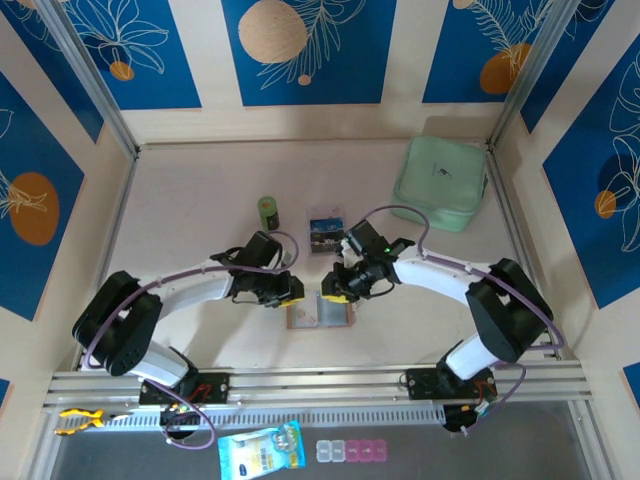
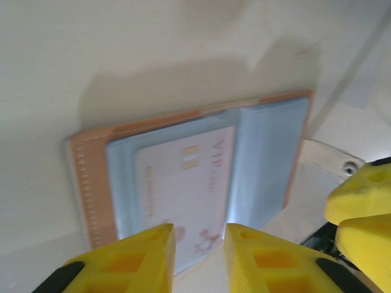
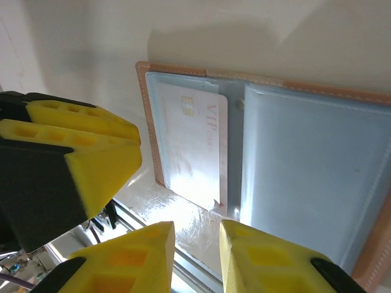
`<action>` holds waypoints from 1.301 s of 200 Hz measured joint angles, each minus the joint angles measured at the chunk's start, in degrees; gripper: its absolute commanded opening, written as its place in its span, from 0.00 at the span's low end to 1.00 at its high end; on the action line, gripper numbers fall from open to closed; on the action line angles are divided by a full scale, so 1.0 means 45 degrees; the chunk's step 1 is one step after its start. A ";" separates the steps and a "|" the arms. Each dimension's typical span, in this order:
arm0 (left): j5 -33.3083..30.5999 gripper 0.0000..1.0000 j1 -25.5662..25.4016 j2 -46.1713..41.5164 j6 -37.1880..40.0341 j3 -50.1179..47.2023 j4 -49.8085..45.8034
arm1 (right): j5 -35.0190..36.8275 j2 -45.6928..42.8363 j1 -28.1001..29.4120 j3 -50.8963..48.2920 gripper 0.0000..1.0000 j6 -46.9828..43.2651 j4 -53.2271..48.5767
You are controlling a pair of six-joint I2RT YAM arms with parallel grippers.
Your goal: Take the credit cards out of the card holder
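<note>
Flat on the table (image 1: 200,190), the card holder (image 1: 320,314) lies open with its grey lining up and a tan-pink border round it. A pale pink card (image 2: 183,183) sits in the pocket of one half, with a gold chip mark and "VIP" print legible. One long edge lies close to the holder's centre fold. The other half shows plain grey lining. The snap tab (image 2: 327,160) sticks out past one end of the holder, flat on the table.

At the holder's far-left corner is the left gripper (image 1: 287,291). Its yellow fingers stand a narrow gap apart with nothing between them. The tips are low over the holder's edge by the card; contact cannot be told.

At the holder's far edge, further right, is the right gripper (image 1: 335,290). It has the same narrow gap, grips nothing, and its tips are just off the holder's rim.

- Beyond the holder: clear plastic box (image 1: 325,228).
- Beyond and left: green can (image 1: 268,211).
- Well beyond and right: mint-green case (image 1: 440,183).
</note>
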 measured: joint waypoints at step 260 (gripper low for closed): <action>0.0306 0.08 0.0272 0.0670 0.0248 -0.0840 0.0675 | 0.0714 0.2871 0.1214 0.1423 0.24 -0.0743 -0.0107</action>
